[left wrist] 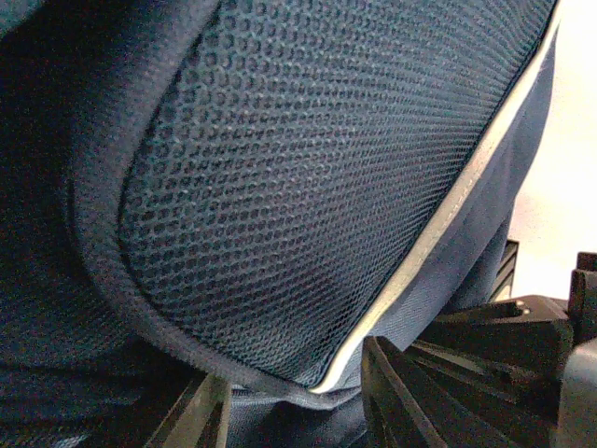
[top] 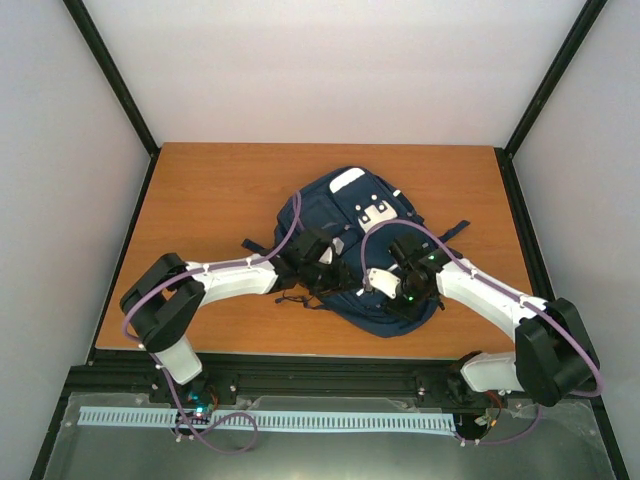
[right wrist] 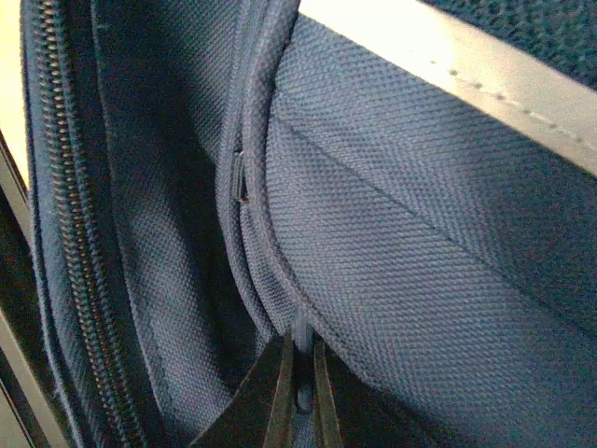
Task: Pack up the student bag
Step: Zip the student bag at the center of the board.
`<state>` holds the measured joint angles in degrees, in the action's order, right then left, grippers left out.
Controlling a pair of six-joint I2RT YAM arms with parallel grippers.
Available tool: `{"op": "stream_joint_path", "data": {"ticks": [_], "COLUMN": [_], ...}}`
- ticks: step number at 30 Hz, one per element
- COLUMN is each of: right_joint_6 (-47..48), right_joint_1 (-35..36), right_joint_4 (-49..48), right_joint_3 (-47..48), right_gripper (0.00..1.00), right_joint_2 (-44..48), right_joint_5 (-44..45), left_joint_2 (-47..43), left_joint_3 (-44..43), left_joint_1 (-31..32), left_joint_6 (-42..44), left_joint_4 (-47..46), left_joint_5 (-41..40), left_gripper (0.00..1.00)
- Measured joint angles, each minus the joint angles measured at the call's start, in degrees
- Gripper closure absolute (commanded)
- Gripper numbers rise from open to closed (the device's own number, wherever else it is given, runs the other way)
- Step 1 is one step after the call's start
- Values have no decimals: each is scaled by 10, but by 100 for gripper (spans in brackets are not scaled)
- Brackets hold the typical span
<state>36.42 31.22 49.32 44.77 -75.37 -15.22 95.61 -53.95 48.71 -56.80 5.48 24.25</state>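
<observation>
On the table (top: 200, 190), about its middle, lies one student bag (top: 345, 215). Two end effectors meet the bag's near edge. The left end effector (left wrist: 294, 403) stands open around its mesh-padded rim, and the right end effector (right wrist: 298, 378) is pinched shut on its seam.

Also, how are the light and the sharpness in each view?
Top external: soft, even light, the student bag dark with little detail. Left wrist: mesh panel sharp, left side lost in shadow, right edge overexposed. Right wrist: weave sharp, white stripe glaring.
</observation>
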Motion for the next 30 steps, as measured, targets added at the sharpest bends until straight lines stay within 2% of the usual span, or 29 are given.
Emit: {"op": "stream_joint_path", "data": {"ticks": [9,15,30], "right_joint_6": [-14,-14,12], "right_joint_1": [1,1,-23], "right_joint_4": [0,13,26], "right_joint_3": [-1,-1,-1], "right_gripper": [97,97,97], "right_joint_2": [14,45,77], "right_joint_5": [20,36,99], "left_joint_2": [22,30,-8], "left_joint_3": [0,0,0], "left_joint_1": [0,0,3], "left_joint_6": [-25,-41,-19], "left_joint_4": [-25,-42,-18], "left_joint_5": [0,3,-16], "left_gripper": [76,99,99]}}
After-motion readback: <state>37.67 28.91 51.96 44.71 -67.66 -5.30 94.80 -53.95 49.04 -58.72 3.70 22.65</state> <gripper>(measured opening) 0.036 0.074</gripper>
